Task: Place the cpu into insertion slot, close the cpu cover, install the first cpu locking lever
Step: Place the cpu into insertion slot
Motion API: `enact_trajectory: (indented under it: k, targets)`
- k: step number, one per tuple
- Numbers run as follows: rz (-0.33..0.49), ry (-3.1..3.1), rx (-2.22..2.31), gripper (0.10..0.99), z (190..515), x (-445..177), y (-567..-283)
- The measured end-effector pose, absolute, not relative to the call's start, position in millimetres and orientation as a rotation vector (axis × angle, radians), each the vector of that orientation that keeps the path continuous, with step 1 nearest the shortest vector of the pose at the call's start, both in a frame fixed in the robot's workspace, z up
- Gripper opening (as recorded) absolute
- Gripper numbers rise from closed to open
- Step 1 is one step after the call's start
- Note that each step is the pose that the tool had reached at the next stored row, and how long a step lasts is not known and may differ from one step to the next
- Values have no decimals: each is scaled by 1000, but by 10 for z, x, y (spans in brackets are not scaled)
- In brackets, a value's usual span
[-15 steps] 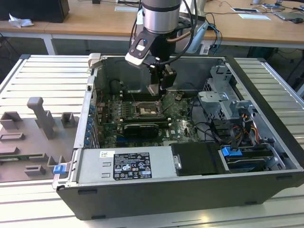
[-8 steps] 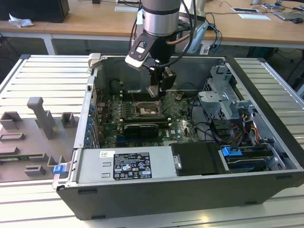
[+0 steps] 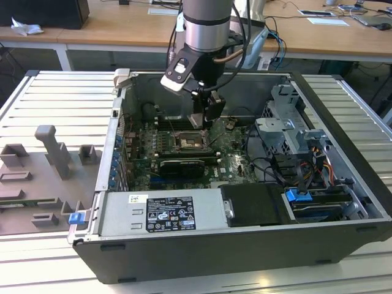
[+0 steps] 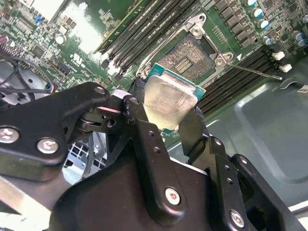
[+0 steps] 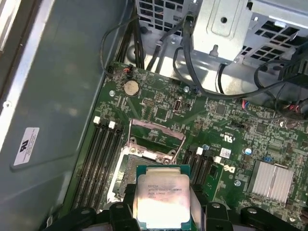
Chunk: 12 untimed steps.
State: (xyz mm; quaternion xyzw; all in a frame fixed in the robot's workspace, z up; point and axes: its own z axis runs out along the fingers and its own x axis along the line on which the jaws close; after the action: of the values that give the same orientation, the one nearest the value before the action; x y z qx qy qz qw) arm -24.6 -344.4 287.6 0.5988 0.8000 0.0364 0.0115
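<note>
Arm: grey robot arm (image 3: pixel 205 24) reaching down into an open black desktop computer case (image 3: pixel 343 116) that lies on a grey slatted metal table (image 3: pixel 55 98)
Gripper: black two-finger gripper (image 3: pixel 206 119) hanging over the middle of the green motherboard (image 3: pixel 236 160); in both wrist views the gripper (image 4: pixel 166 122) (image 5: pixel 161 204) is closed part-way, fingers pressed on opposite edges of the chip
Cpu: small flat square chip with a pale silver-grey metal top and green rim (image 4: pixel 168 103) (image 5: pixel 161 197) — gripped and held in the air just beside and above the socket, not seated
Insertion slot: small square black socket with a thin metal rim (image 3: pixel 187 142) (image 4: pixel 186 55) (image 5: pixel 124 171), its pin field bare, set between banks of long black memory slots (image 5: pixel 103 154)
Cpu cover: thin silvery metal frame plate with a square window (image 5: pixel 156 139), swung up off the socket — green board shows through the window
Locking lever: thin metal rod (image 4: pixel 255 71) jutting out from a socket corner, raised over the memory slots
</note>
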Motion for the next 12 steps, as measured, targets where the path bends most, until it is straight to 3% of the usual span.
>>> enact_trajectory:
  k: [12]
  targets:
    - [104, 2234, 2164, 525, 2563, -298, -3438]
